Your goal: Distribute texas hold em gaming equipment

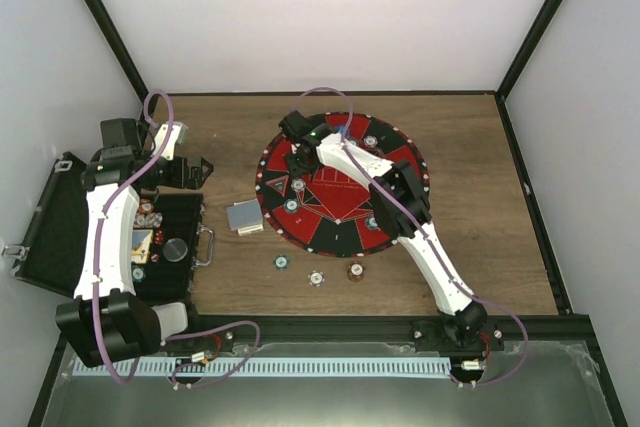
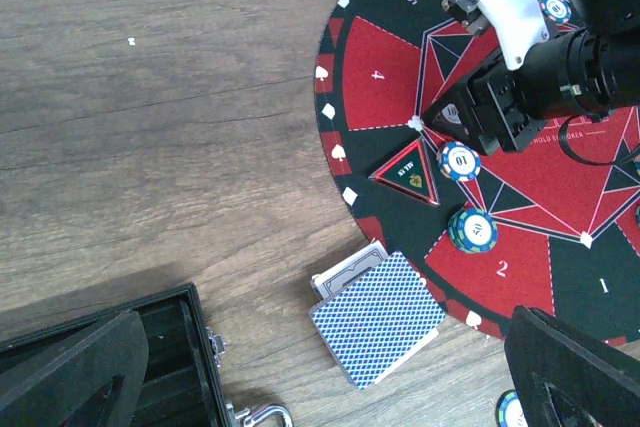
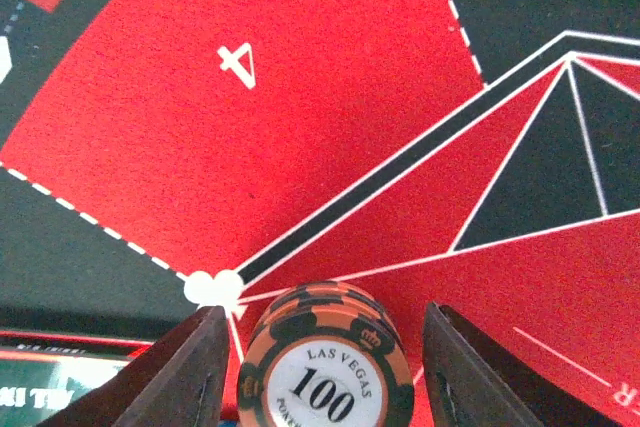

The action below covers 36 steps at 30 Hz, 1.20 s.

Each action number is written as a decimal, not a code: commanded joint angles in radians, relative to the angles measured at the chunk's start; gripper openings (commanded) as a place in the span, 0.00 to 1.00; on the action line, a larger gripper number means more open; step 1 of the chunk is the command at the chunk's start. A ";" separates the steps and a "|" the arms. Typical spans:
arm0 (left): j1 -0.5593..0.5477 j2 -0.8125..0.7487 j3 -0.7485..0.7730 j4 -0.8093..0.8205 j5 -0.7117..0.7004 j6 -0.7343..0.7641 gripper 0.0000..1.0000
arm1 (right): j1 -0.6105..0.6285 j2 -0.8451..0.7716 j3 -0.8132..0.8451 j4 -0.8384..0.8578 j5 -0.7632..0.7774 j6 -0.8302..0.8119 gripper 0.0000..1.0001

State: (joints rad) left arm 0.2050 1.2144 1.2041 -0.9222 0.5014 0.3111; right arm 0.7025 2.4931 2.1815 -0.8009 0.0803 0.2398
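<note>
Wooden table [image 1: 480, 147], plain white walls [image 1: 300, 7]

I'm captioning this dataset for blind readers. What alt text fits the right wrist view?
An orange poker chip marked Las Vegas 100 sits between the two dark fingers of the right pincer, which stand clear of it on both sides. It rests on a mat of red and black panels with white lines, the large red sector numbered 4.
</note>
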 commanded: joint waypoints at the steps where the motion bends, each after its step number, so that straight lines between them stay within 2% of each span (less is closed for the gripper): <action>1: 0.007 -0.007 0.003 -0.001 0.009 0.004 1.00 | 0.002 -0.012 0.094 -0.058 0.029 -0.023 0.59; 6: 0.007 -0.009 0.009 -0.001 0.009 0.005 1.00 | 0.002 -0.130 0.089 -0.102 0.059 -0.020 0.69; 8: 0.007 -0.009 0.012 -0.001 0.011 0.005 1.00 | 0.007 -0.198 0.015 -0.118 0.072 -0.006 0.71; 13: 0.006 -0.010 0.010 0.009 0.024 0.002 1.00 | 0.063 -0.490 -0.412 -0.038 0.104 0.055 0.81; 17: 0.006 -0.008 0.001 0.022 0.040 -0.008 1.00 | 0.126 -0.734 -0.750 0.004 0.106 0.151 0.85; 22: 0.006 -0.007 -0.004 0.029 0.045 -0.010 1.00 | 0.204 -0.927 -1.023 0.011 0.088 0.267 0.89; 28: 0.007 -0.007 -0.007 0.029 0.038 -0.007 1.00 | 0.262 -1.032 -1.182 0.007 0.065 0.341 0.90; 36: 0.006 -0.004 -0.003 0.031 0.038 -0.012 1.00 | 0.301 -1.047 -1.260 0.030 0.022 0.342 0.84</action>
State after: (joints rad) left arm 0.2054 1.2144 1.2022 -0.9066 0.5251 0.3069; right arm 0.9787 1.4681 0.9470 -0.7948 0.1261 0.5575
